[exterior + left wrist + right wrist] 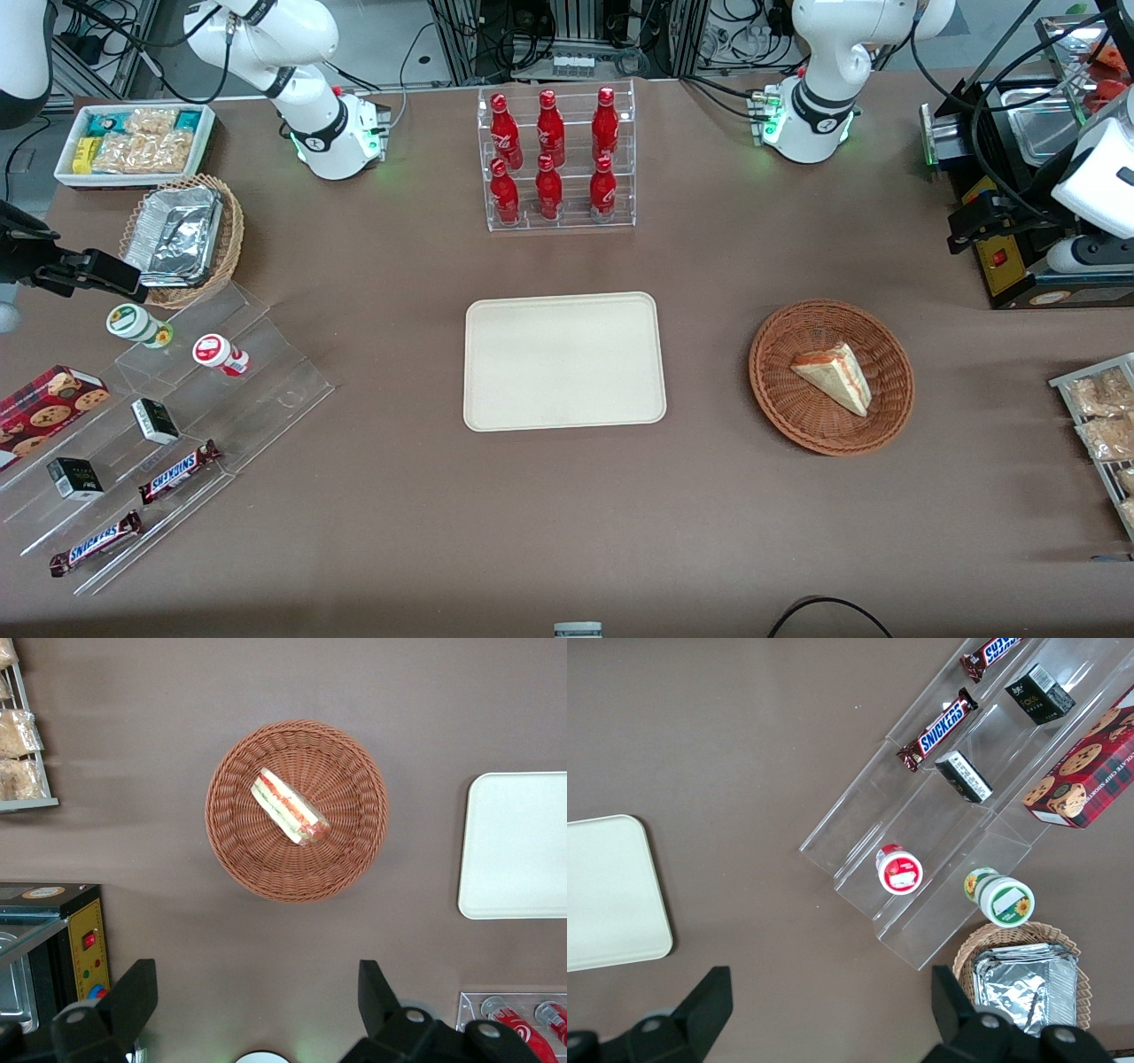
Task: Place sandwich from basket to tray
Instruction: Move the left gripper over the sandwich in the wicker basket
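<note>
Snickers bars lying nearest camera. Sandwich resting in basket, at 3 o'clock from tray. Gripper hovering high above basket, fingers spread wide, holding nothing, probably for approach.

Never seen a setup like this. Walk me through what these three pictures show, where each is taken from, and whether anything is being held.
Two white robot arms stand at a brown table. One picture looks at them from the front; the other two come from cameras on the arms' wrists, looking straight down.

In the middle of the table lies an empty cream tray. Toward the working arm's end sits a reddish-brown wicker basket holding a wrapped sandwich wedge. A rack of red bottles stands farther from the front camera than the tray. Snack bars and cups lie on clear steps toward the parked arm's end.

The working arm's gripper hovers above the basket, its two black fingers spread open. It holds nothing.
</note>
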`<action>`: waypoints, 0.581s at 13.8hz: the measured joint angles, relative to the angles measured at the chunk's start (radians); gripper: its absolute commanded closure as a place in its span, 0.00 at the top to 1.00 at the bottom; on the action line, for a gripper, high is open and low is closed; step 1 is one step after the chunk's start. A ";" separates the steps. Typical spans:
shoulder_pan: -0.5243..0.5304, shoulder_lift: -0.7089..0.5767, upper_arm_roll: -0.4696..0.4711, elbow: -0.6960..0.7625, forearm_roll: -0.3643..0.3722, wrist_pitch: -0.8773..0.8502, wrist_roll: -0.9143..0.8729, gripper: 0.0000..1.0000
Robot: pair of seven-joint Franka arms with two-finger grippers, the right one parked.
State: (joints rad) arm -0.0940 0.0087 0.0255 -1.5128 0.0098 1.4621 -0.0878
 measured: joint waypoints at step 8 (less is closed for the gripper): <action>-0.001 0.073 -0.001 -0.040 0.000 0.090 0.001 1.00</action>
State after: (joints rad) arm -0.0952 0.0821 0.0241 -1.5529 0.0099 1.5521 -0.0869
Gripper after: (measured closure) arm 0.000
